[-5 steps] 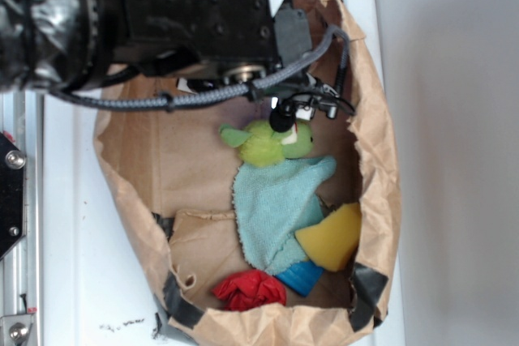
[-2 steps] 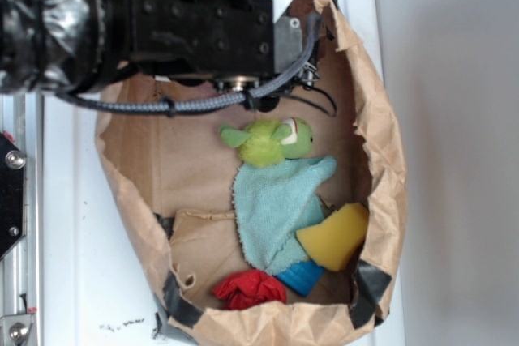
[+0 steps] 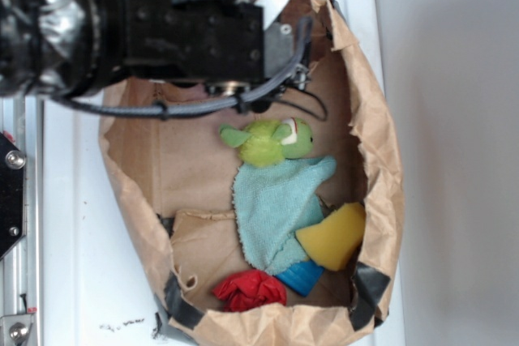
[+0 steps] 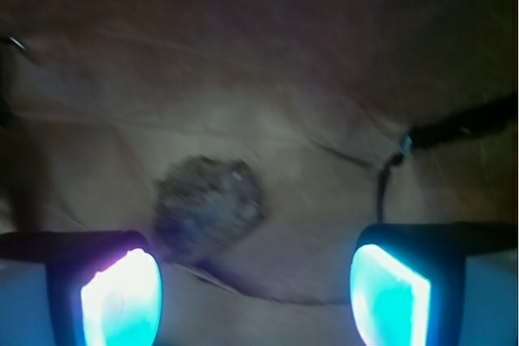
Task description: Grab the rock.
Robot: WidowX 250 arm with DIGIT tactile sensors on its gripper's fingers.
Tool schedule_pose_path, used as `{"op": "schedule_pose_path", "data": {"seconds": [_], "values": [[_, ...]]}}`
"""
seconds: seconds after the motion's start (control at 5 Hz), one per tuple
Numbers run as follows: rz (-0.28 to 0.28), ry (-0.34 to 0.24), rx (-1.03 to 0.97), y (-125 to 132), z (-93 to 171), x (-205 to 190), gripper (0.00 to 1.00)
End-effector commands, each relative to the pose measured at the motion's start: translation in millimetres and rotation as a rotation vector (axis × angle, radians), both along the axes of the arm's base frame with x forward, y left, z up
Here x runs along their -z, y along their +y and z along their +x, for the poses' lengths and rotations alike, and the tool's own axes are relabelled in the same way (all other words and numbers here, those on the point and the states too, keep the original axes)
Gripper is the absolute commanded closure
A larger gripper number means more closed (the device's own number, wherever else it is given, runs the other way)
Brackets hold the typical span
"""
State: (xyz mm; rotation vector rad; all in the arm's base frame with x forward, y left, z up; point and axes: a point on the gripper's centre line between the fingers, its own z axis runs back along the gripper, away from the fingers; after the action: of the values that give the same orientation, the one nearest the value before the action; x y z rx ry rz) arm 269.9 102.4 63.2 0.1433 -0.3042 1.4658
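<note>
In the wrist view the rock (image 4: 208,207) lies on the brown paper in the lower left middle of the frame, just above and beside the left glowing finger (image 4: 122,297), and the gripper (image 4: 255,293) is spread wide with nothing between its two fingers. In the exterior view the black arm (image 3: 162,22) fills the upper left and hides the rock, while the paper bag (image 3: 381,160) holds a green plush (image 3: 272,142), a teal cloth (image 3: 276,208), a yellow sponge (image 3: 332,237) and a red bundle (image 3: 250,289) toward the bottom.
</note>
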Motion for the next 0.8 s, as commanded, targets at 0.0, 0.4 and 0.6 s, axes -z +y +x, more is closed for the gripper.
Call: {"op": "schedule_pose_path", "data": {"seconds": [0.0,0.4,0.6], "values": [[0.027,-0.036,-0.028,10.8,7.5,-8.9,0.0],[0.038,-0.042,-0.03,11.3,4.9,-7.7,0.0],[0.067,-0.028,-0.008,14.5,6.3,-9.7,0.0]]}}
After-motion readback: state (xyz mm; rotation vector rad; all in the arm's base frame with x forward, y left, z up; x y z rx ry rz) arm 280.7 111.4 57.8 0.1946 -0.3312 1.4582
